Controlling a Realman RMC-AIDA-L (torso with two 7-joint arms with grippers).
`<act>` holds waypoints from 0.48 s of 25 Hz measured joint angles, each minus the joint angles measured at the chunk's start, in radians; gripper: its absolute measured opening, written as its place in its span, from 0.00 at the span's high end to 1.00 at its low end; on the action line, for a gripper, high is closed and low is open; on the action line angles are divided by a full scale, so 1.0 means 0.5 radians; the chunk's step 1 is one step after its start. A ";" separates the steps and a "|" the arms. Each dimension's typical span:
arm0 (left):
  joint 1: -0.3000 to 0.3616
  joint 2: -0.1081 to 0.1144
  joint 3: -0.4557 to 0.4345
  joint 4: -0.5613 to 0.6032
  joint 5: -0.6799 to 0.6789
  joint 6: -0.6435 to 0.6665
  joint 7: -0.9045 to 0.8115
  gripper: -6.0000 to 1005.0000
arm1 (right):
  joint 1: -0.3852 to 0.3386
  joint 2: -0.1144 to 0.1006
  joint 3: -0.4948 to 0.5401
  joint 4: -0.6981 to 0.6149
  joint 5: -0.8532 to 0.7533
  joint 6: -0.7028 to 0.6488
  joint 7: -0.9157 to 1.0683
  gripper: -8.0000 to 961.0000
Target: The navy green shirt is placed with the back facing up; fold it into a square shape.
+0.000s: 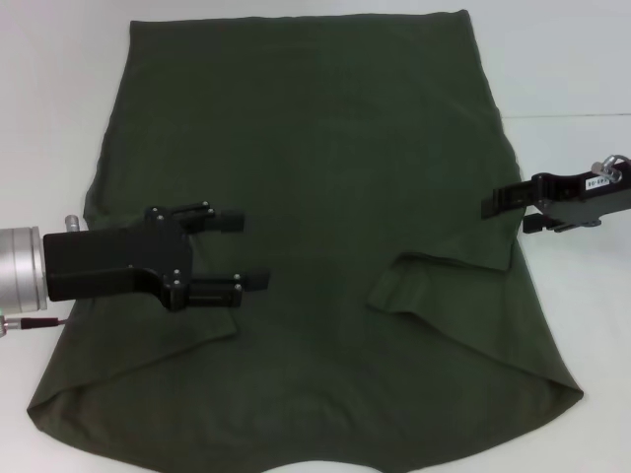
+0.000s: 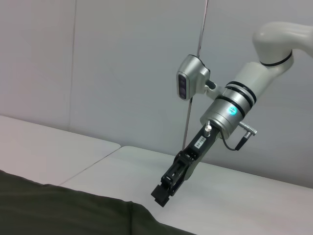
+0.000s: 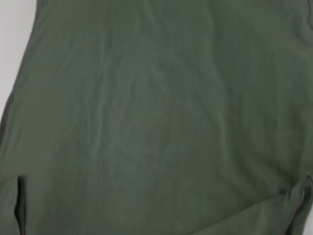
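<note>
While the navy green shirt [image 1: 315,197] lay spread flat across the white table [image 1: 59,89] with its plain side up, my left gripper [image 1: 242,251] hung over the shirt's left part, near the folded-in left sleeve. Its two black fingers [image 1: 219,219] stood wide apart, pointing toward the middle of the cloth, and held nothing. They floated well above the fabric.

Further right, the shirt's right sleeve [image 1: 434,281] was turned inward onto the body, forming a raised flap with a clear crease. The hem lay at the far end of the table and the shoulders nearest me.

At the shirt's right edge my right gripper [image 1: 503,209] hovered level with that folded sleeve, its tips reaching just to the cloth's border. Its fingers were parted with nothing between them. From my left wrist camera the same gripper [image 2: 164,192] showed tilted downward above the table, beside the shirt's edge [image 2: 73,210].
</note>
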 joint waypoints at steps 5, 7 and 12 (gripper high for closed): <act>-0.004 -0.001 0.000 -0.003 0.003 -0.020 0.002 0.14 | -0.007 0.006 -0.027 0.016 -0.015 0.032 0.000 0.12; -0.006 -0.001 0.000 -0.004 0.006 -0.021 0.002 0.14 | -0.010 0.009 -0.029 0.017 -0.041 0.045 0.003 0.12; -0.008 -0.001 0.000 -0.008 0.009 -0.021 0.002 0.14 | -0.011 0.036 -0.030 0.018 -0.074 0.098 0.005 0.12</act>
